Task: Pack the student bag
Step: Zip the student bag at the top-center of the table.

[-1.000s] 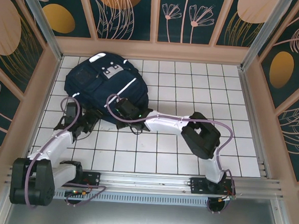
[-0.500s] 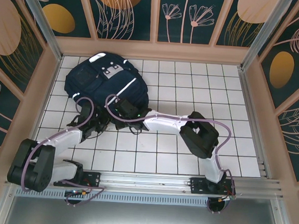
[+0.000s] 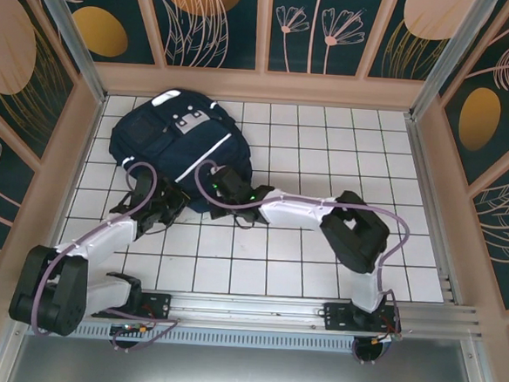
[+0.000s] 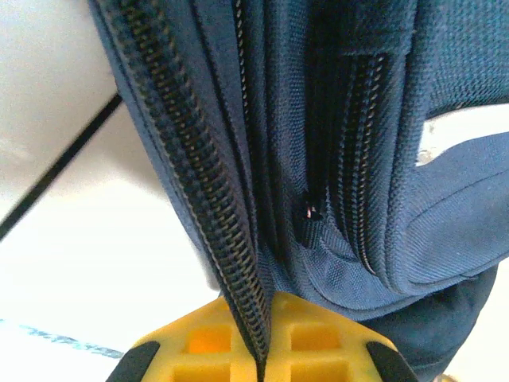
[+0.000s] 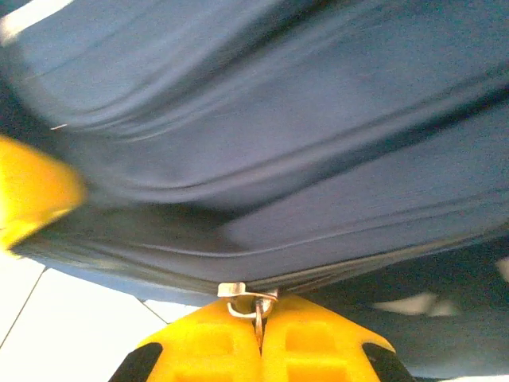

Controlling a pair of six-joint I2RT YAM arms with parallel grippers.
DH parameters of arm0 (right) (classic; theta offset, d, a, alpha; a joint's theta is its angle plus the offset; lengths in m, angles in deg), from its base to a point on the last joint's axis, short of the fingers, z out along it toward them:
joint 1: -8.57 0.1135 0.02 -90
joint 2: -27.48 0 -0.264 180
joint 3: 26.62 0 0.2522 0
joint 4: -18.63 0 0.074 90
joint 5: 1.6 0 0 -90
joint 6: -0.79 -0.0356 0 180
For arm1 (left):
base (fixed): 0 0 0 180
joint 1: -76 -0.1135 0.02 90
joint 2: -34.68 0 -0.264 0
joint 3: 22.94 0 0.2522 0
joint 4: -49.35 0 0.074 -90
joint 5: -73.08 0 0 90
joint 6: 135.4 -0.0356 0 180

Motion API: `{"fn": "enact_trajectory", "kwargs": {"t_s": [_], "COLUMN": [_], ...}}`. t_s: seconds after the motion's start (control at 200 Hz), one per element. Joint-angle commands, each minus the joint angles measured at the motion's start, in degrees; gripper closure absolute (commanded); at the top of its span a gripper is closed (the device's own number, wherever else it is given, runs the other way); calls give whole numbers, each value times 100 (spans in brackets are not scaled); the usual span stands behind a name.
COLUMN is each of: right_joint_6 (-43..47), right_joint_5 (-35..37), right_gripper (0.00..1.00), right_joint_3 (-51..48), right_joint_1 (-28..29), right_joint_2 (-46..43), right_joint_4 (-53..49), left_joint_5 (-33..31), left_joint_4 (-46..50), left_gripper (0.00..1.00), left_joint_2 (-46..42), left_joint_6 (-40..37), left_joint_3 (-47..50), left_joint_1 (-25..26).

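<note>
**A:** What has moved in the last second?

**B:** The left gripper has swung in from the open tiles to the near edge of the navy backpack, and its fingers have gone from apart to together. The right gripper has slid a little to the right along that same edge, and its elbow has drifted right too. The backpack itself has not shifted.

**A:** Where is it lying?

**B:** Flat on the far-left part of the tiled table, front pocket up, close to the back wall.

**A:** And the grips?

**B:** In the left wrist view, the yellow fingers are pinched on the zipper edge, which runs straight down between them. In the right wrist view, the fingers are clamped on the small metal zipper pull, held only at the very tips.

**A:** What could go wrong from here?

**B:** I think the pull is the weak point. With so shallow a hold, a tug at an angle to the zipper line could pop it free. The left pinch holds only a thin strip of fabric, so if that anchor slips, the whole backpack may drag across the smooth tiles instead of the slider running. Slack cloth bunching between the two grippers could also jam the teeth.
</note>
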Motion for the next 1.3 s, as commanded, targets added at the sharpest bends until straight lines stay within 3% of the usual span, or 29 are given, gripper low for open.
{"fn": "enact_trajectory", "kwargs": {"t_s": [0.0,0.18,0.415,0.65,0.876,1.146,1.291], "right_joint_6": [364,735,855,708,459,188,282], "right_joint_5": [807,791,727,898,1017,695,369], "right_gripper": [100,100,100,100,100,100,100], "right_joint_3": [-329,-194,-317,-730,-844,-19,592], "right_joint_1": [-832,-1495,-1425,-841,199,1111,1265], "right_joint_2": [-228,-61,-343,-826,-1140,-348,205], "right_joint_4": [-340,-280,-298,-406,-544,-556,-426], "left_joint_5": [-520,-519,-329,-371,-201,-226,-169], "left_joint_4": [636,804,882,938,800,998,1145], "left_gripper": [100,100,100,100,100,100,73], "left_joint_2": [-304,-528,-213,483,1336,2201,2222], "left_joint_6": [-396,-488,-1001,-1700,-2155,-2617,-2692], "left_joint_3": [-95,-7,-227,-775,-1381,-2151,-2318], "left_joint_1": [-286,-351,-639,-950,-1054,-1255,-1300]}}
